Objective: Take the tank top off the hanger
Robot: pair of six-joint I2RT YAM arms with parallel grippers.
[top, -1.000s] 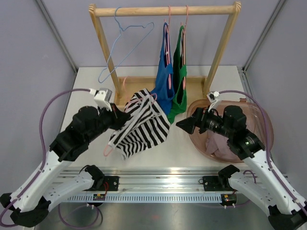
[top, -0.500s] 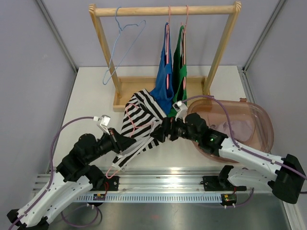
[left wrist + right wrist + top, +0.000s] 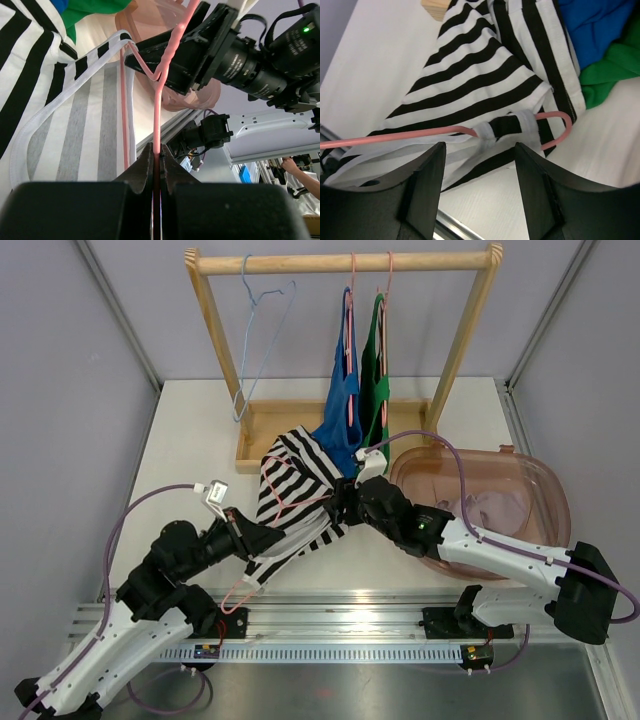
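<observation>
Top external view, and both arms are stretched in low over the counter [image 3: 190,440], meeting at its middle. Left arm [image 3: 150,585] comes up from the near-left corner, elbow folded close to the near edge, forearm aimed right. Right arm [image 3: 490,550] lies long and flat from the near-right corner, running leftward past the front of the pink tub [image 3: 545,495], wrist angled toward the far-left.

Between the two wrists sits the striped tank top [image 3: 300,480], spread at mid-counter just in front of the wooden rack [image 3: 340,260]. Its far end is up against the hem of the blue top [image 3: 342,410] hanging there. A green top [image 3: 375,390] hangs beside that, and a bare blue hanger [image 3: 262,340] further left on the rail.

Over to the left wrist: left fingers [image 3: 145,167] are pressed tight together on the wire of the pink hanger [image 3: 156,100], which runs straight up out of the pinch. The right arm's black wrist fills the frame just beyond.

Right wrist now: right fingers [image 3: 427,190] stand partly apart with nothing between them. The gap lines up just short of a strap [image 3: 507,127] bunched round the hanger wire near its curved end. Whether the tips touch the cloth, I can't tell. The tank top is on the hanger, not off it.
</observation>
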